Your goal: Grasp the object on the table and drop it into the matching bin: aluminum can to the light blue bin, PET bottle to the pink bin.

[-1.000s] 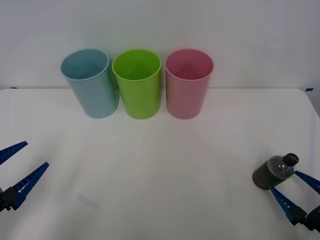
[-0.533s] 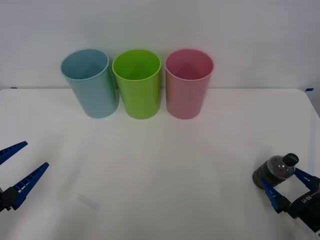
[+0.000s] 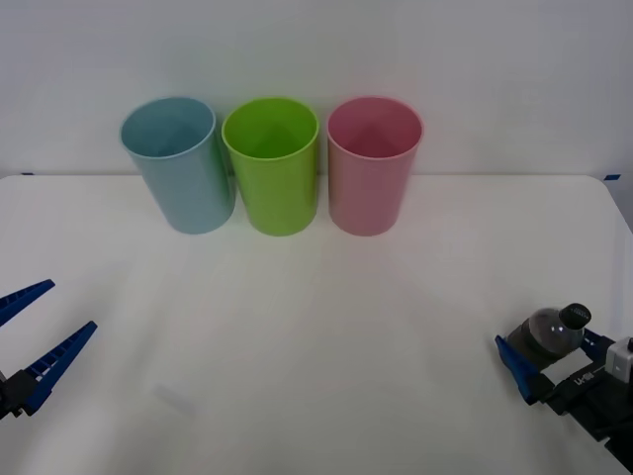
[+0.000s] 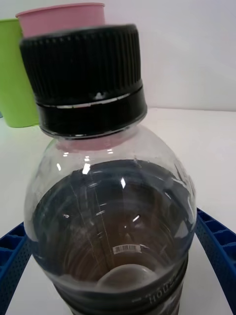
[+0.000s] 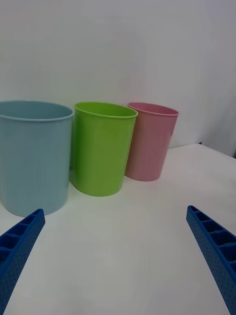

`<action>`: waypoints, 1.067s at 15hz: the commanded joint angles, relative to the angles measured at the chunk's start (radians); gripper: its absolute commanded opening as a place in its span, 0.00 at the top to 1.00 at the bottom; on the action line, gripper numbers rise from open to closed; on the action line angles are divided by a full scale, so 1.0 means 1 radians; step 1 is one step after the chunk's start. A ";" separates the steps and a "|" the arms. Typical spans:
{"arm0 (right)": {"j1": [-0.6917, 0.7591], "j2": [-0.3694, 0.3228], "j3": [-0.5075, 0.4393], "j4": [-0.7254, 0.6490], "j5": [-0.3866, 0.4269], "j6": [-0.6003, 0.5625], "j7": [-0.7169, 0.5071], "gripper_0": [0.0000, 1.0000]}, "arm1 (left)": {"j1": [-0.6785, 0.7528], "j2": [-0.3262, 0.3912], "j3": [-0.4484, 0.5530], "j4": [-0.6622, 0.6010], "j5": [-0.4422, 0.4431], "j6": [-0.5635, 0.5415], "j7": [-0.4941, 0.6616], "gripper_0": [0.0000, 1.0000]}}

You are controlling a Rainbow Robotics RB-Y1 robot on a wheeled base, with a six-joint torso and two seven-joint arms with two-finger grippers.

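The PET bottle (image 3: 547, 334), small and clear with a black cap and a dark brown lower body, stands upright near the right front of the white table (image 3: 316, 327). My right gripper (image 3: 549, 346) is open and straddles it, one blue finger on each side of its body. In the right wrist view the bottle (image 4: 110, 197) sits close between the fingers (image 4: 216, 246). The pink bin (image 3: 374, 163) stands at the back, right of centre, and the light blue bin (image 3: 178, 163) at the back left. My left gripper (image 3: 69, 307) waits open at the left front.
A lime green cup (image 3: 272, 163) stands between the two bins, the three almost touching in a row before the white wall. The left wrist view shows the same row, with the light blue bin (image 5: 32, 155) nearest. The table's right edge runs close to the bottle.
My right gripper has slid forward along the table until its fingers flank the bottle's body. The bottle has barely shifted. The left arm has stayed still.
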 commanded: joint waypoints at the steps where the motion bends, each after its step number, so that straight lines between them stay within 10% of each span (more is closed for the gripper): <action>1: -0.003 -0.002 0.001 -0.001 -0.001 0.002 0.004 0.00 | 0.000 0.000 0.000 0.000 0.000 0.000 0.000 0.00; 6: -0.003 0.000 0.002 0.001 0.000 0.003 0.004 0.00 | 0.000 0.000 0.000 0.000 0.000 0.000 0.000 0.00; 7: -0.003 0.000 0.001 -0.001 -0.001 0.003 0.006 0.22 | 0.000 0.000 0.000 0.000 0.000 0.000 0.000 0.00; 8: -0.003 0.000 0.001 -0.001 -0.001 0.003 0.006 0.75 | 0.000 0.000 0.000 0.000 0.000 0.000 0.000 0.00; 9: -0.003 0.000 0.001 0.001 -0.001 0.003 0.006 1.00 | 0.000 0.000 0.000 0.000 0.000 0.000 0.000 0.00; 16: -0.003 -0.002 0.002 -0.001 -0.001 0.002 0.013 1.00 | 0.000 0.000 0.000 0.000 0.000 0.000 0.000 0.00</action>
